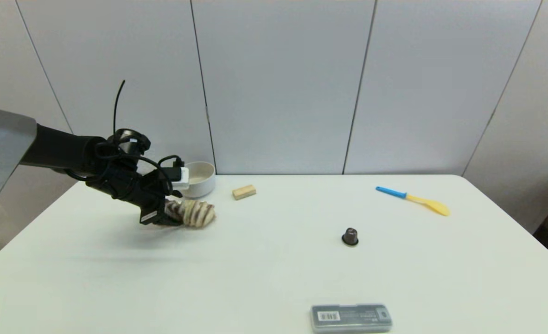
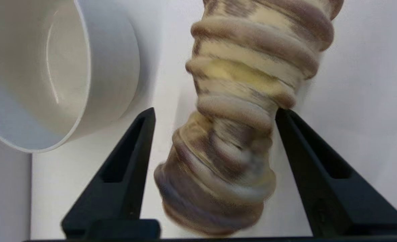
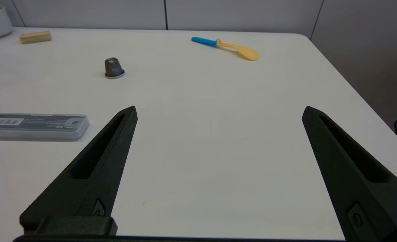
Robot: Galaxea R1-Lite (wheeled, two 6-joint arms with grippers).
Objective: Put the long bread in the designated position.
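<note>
The long bread [image 1: 193, 213], a ridged loaf striped cream and dark brown, sits at the table's back left, just in front of the white bowl [image 1: 200, 178]. My left gripper [image 1: 169, 215] reaches it from the left. In the left wrist view the bread [image 2: 238, 101] lies lengthwise between the two black fingers [image 2: 131, 158]. One fingertip touches its side and a gap shows at the other, so the left gripper [image 2: 213, 112] is open around it. My right gripper [image 3: 218, 111] hovers open over the bare table near the right front, holding nothing.
A small tan block [image 1: 244, 191] lies right of the bowl [image 2: 84, 67]. A dark capsule [image 1: 350, 236] stands mid-table. A blue-handled yellow spoon [image 1: 413, 199] lies at the back right, and a grey flat case [image 1: 351, 318] at the front edge.
</note>
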